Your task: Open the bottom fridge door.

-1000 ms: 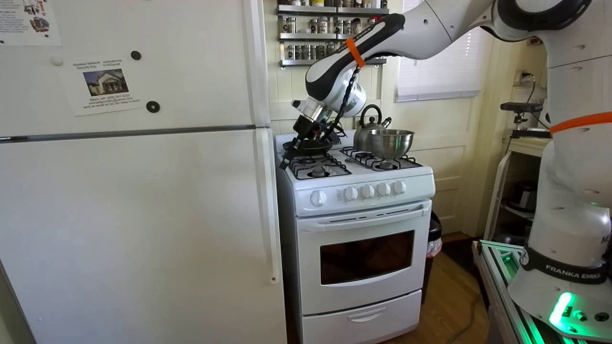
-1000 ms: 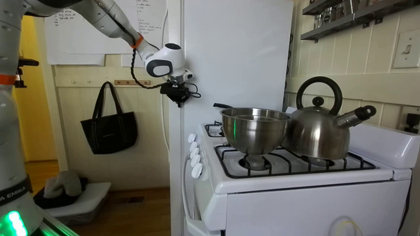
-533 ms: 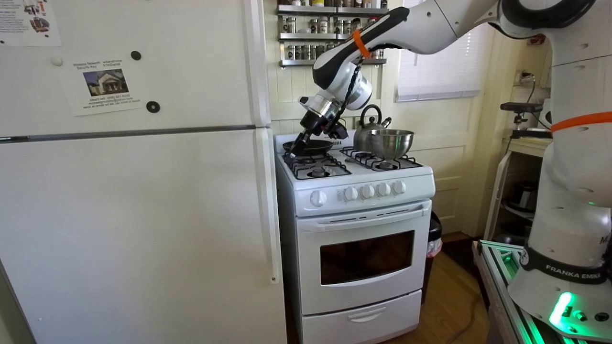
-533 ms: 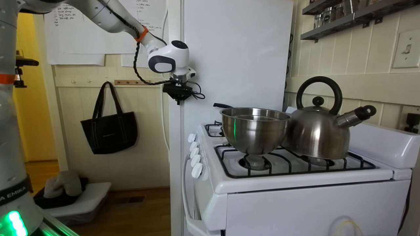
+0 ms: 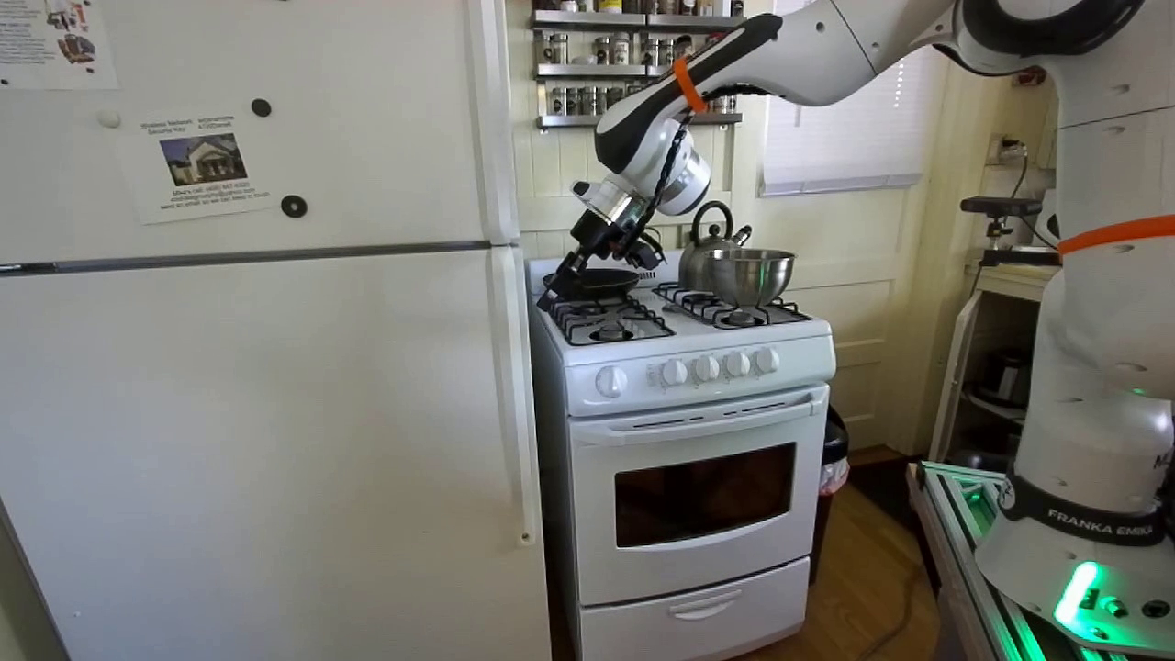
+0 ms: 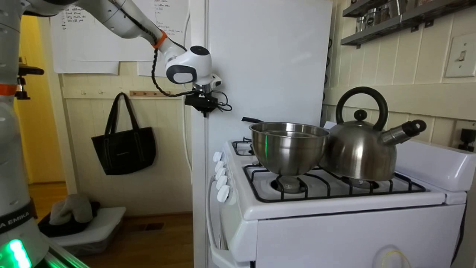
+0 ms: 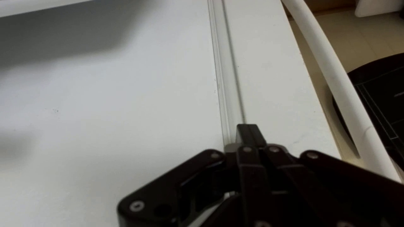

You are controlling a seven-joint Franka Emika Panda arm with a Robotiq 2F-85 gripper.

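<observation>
The tall, plain white bottom fridge door (image 5: 266, 459) stands beside the white enamel gas stove (image 5: 693, 569) in an exterior view and looks closed, one long white bar handle (image 5: 518, 395) running upright along its edge. In the wrist view one pale, ribbed gasket strip (image 7: 228, 72) divides the door's side from the white fridge body (image 7: 142, 94), and the single black, two-fingered gripper (image 7: 251, 135) has its tips pressed together over that strip, nothing visible between them; whether they touch it I cannot tell. I judge the step in hand to be lining up to pry; the next move probably calls for working the tips in along the strip, then levering the door away from the body. Above sits one shorter white freezer door (image 5: 367, 138) bearing two white printed papers (image 5: 197, 191). The one stove has five round white knobs (image 5: 611, 380) and carries one steel kettle (image 6: 360, 154), one steel bowl (image 6: 288, 150) and one black frying pan (image 5: 608, 283). One black tote bag (image 6: 124, 150) hangs beyond.
</observation>
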